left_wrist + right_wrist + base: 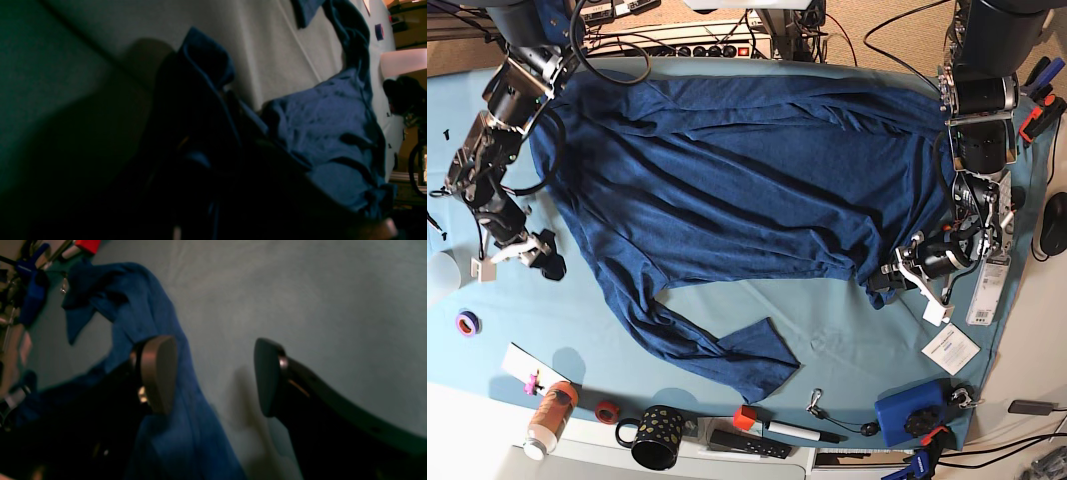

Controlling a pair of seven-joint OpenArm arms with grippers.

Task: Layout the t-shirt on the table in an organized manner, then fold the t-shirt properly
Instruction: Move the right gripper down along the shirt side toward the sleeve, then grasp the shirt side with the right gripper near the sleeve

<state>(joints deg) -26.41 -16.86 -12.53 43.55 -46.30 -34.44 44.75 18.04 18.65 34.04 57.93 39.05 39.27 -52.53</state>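
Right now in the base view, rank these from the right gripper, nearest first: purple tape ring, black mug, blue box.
Measured from the right gripper, at the view's left:
1. Purple tape ring, left edge.
2. Black mug, front edge.
3. Blue box, front right corner.

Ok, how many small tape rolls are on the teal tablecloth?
2. A purple tape roll near the left edge in the base view; a red tape roll at the front edge, beside the black dotted mug. The dark navy t-shirt could hide more.
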